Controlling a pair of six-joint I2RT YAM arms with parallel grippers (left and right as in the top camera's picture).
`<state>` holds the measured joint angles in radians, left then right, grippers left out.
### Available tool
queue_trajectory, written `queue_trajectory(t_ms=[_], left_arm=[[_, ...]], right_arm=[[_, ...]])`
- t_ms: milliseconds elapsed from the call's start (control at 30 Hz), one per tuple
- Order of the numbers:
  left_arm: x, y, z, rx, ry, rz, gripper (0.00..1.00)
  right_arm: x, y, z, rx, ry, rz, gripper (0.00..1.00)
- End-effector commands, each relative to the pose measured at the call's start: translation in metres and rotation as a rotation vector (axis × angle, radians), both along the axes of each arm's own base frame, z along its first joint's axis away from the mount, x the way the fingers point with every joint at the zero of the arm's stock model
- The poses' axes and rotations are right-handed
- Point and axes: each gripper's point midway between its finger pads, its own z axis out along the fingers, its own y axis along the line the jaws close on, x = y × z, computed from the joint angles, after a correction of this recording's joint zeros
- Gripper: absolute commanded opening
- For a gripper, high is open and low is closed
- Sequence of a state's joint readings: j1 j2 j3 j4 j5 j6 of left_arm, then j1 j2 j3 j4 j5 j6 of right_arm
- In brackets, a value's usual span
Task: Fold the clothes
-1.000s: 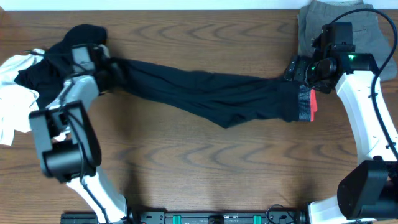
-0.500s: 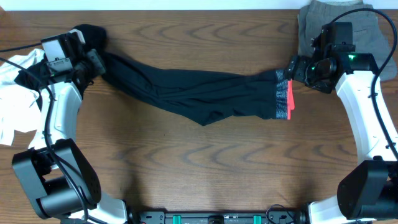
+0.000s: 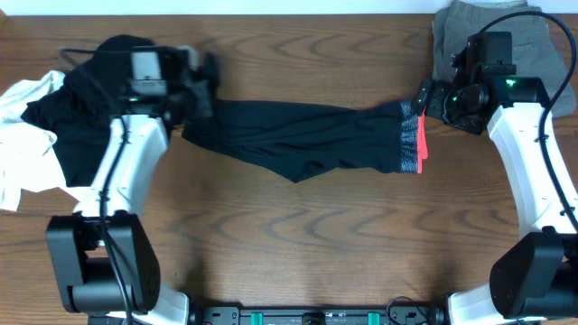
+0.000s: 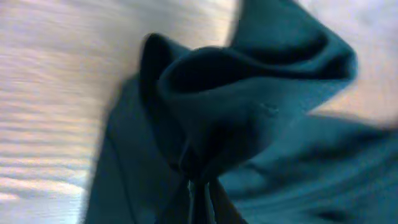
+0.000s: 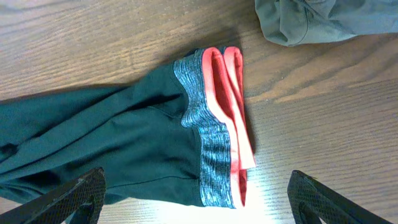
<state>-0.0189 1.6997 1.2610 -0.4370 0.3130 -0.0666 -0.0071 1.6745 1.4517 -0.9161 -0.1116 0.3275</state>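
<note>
Left gripper is clenched on the trousers, apparently at a leg end. Carry it toward 3 o'clock onto the middle of the trousers. Right gripper is splayed and empty.

Table: dark brown wood with bold wavy grain running from 9 to 3 o'clock, filling nearly the whole overhead view.
Far edge: thin white strip along 12 o'clock; wall or floor, cannot tell.
Near edge: black rail with small green marks at 6 o'clock.
Light: even, from above, with soft shadows; bright glare on the wood at 6 o'clock in the right wrist view; wood washed pale and blurred at 9 o'clock in the left wrist view.
</note>
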Motion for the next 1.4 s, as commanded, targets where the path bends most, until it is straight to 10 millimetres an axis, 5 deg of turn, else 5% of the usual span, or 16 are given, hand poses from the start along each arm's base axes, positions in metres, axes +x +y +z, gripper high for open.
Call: queue_trajectory(t_ms=[0,567,1067,1100,1133,1233,1367], left_arm=[[-0.015,-0.027,0.003,0.028,0.011,-0.126,0.06],[-0.049,-0.131,0.000,0.021,0.025,-0.355,0.06],[-0.073,-0.183,-0.037,0.036,0.101,-0.482,0.06],[-0.074,-0.185,-0.037,0.036,0.101,-0.488,0.19],[-0.076,-0.188,-0.037,0.037,0.101,-0.495,0.53],[-0.081,-0.195,-0.037,0.038,0.100,-0.516,0.96],[-0.076,-0.194,-0.033,0.033,0.079,-0.508,0.98]], right_arm=[[0.004,0.002,0.010,-0.018,-0.035,0.023,0.92],[0.006,0.002,0.011,-0.022,-0.044,0.032,0.93],[0.006,0.000,0.011,-0.040,-0.044,0.032,0.93],[0.006,-0.001,0.011,-0.042,-0.044,0.031,0.93],[0.006,-0.001,0.011,-0.044,-0.044,0.030,0.93],[0.005,-0.003,0.011,-0.045,-0.043,0.026,0.92],[0.003,-0.007,0.009,-0.030,-0.029,-0.001,0.93]])
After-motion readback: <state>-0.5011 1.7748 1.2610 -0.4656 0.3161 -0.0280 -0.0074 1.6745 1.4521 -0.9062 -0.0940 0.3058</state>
